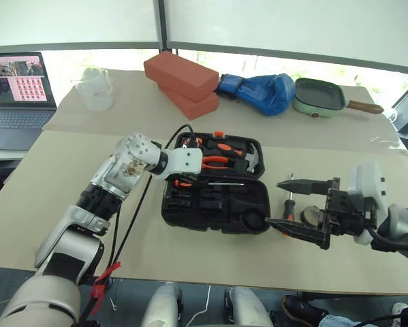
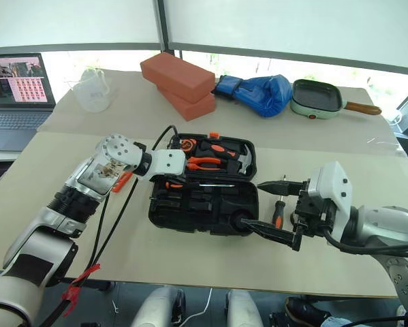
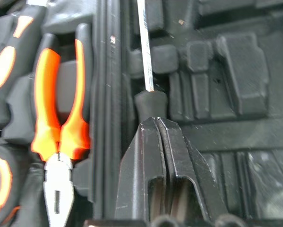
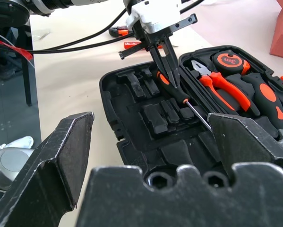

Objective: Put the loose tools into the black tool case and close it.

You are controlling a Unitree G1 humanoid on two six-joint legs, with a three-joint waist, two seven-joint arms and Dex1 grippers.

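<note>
right gripper (image 2: 275, 210) jaws wide open | left gripper (image 4: 171, 71) jaws closed over screwdriver (image 4: 179, 97) in case (image 1: 214, 204) | light, slippery shaft, grab handle

One black tool case (image 1: 214, 204) is counted, lying open on the bench (image 1: 54, 177). Two screwdrivers are seen: one (image 4: 179, 97) in the case and one (image 2: 278, 211) on the bench beside it. One pair of orange-handled pliers (image 1: 214, 161) and one hammer (image 2: 243, 158) are counted in the case. Two red bricks (image 1: 182, 82), one blue boxing glove (image 1: 261, 92), one green pan (image 1: 319, 97), one clear jug (image 1: 95, 88) and one laptop (image 1: 16, 88) are counted behind.
</note>
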